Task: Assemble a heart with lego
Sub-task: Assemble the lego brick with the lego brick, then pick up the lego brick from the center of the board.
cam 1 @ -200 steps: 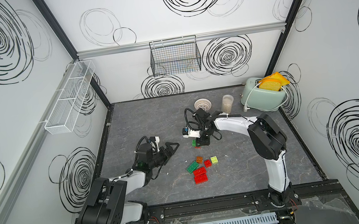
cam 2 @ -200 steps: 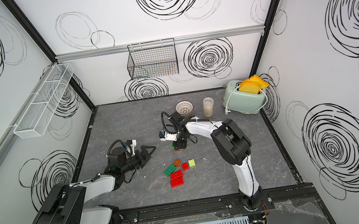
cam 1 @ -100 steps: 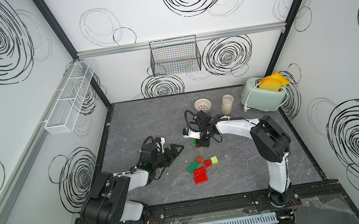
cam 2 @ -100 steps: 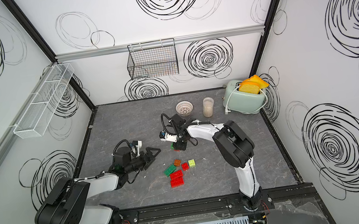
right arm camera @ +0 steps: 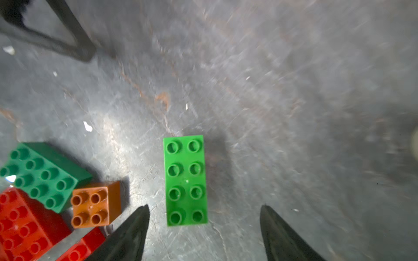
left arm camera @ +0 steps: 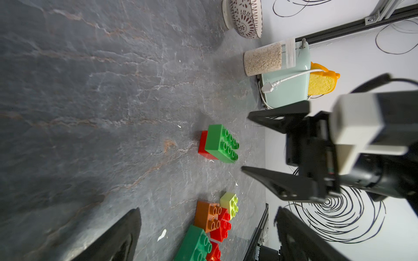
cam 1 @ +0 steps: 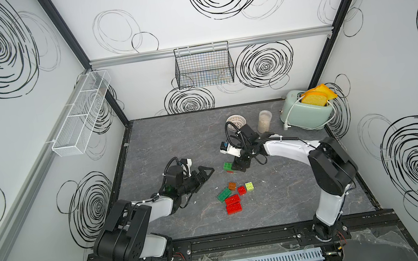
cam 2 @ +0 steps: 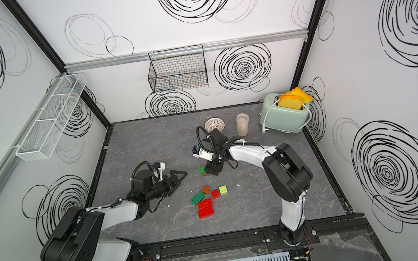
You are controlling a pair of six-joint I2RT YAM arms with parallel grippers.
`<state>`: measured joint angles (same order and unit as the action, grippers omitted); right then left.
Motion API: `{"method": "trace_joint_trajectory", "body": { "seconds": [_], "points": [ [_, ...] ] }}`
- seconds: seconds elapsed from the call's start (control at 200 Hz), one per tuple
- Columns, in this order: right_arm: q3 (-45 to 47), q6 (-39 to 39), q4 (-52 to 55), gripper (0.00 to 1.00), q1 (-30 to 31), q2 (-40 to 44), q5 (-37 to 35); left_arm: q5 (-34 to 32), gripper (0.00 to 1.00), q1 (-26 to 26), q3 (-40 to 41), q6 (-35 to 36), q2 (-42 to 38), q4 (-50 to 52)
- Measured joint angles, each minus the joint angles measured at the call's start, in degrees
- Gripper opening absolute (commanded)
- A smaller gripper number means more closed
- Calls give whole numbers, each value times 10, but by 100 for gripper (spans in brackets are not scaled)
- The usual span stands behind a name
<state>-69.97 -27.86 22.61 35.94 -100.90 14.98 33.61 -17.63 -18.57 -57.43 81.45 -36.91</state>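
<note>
**Right wrist view: green brick lies free between parted fingers**

The right gripper (right arm camera: 203,207) holds its black tapered fingers wide, one on each long side of the bright green eight-stud plastic brick (right arm camera: 185,180). There is a gap on both sides and it grips nothing. The brick's long axis runs straight away from the wrist, parallel to the fingers, so the jaws span its short width.

The left wrist view shows the brick seated on a red plastic brick (left arm camera: 203,144) on the dark grey veined stone-look tabletop (left arm camera: 90,90). The fingertips seem to sit just above its studs, though blur makes that uncertain.

The left gripper (cam 1: 204,174) is fully spread, empty and well apart, so the right arm is clearly nearer.

Close by lies more glossy, hard-edged lego: a dark green long brick (right arm camera: 43,174), an orange-brown square (right arm camera: 95,204), red bricks (right arm camera: 27,223) and a lime-yellow square (cam 1: 249,185). On this showing, the heart is barely begun.
</note>
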Motion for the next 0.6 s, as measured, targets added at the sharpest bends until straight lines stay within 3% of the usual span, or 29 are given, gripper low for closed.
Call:
{"method": "trace_joint_trajectory", "body": {
  "seconds": [0.2, 0.395, 0.6],
  "points": [
    [20, 21, -19, 84, 7, 61, 7, -2, 97, 3, -2, 0, 6, 0],
    [115, 12, -20, 85, 106, 82, -19, -10, 97, 44, -2, -4, -10, 31],
    [125, -7, -15, 84, 167, 64, -37, -13, 97, 102, -1, -2, -61, 93]
  ]
}}
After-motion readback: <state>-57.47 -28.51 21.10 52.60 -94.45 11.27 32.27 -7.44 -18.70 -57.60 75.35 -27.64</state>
